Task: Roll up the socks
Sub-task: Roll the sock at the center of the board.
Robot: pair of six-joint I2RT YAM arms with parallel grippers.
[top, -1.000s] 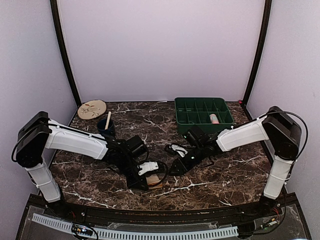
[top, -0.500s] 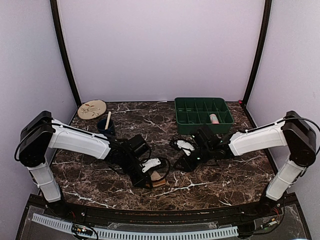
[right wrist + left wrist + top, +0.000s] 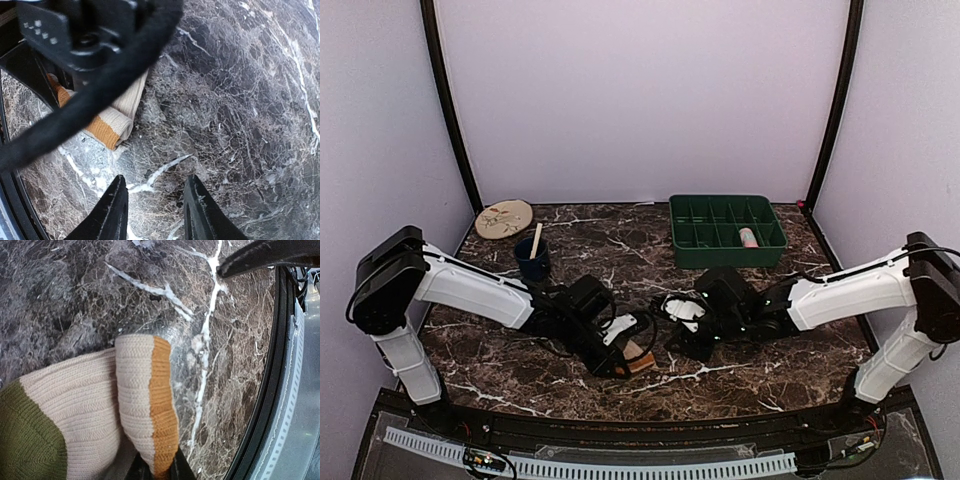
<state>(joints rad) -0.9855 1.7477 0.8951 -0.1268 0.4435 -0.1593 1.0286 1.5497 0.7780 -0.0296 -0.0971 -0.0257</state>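
The tan sock (image 3: 85,400) lies on the marble table (image 3: 770,372) near the front edge, about the middle, and only its cuff looks folded over, so I judge the rolling has hardly begun. The left gripper (image 3: 159,471) is almost closed and pinches this cuff. The right gripper (image 3: 156,190) stands half open just right of the sock, holding nothing. A pink thing (image 3: 748,237) in the far green tray (image 3: 678,225) may be the other sock, already rolled

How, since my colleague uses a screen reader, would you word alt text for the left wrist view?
A tan ribbed sock with an orange band, folded over itself, lies on a dark marble table, its folded edge pinched between the left gripper's fingers at the bottom edge. Its olive-green part fills the lower left corner.
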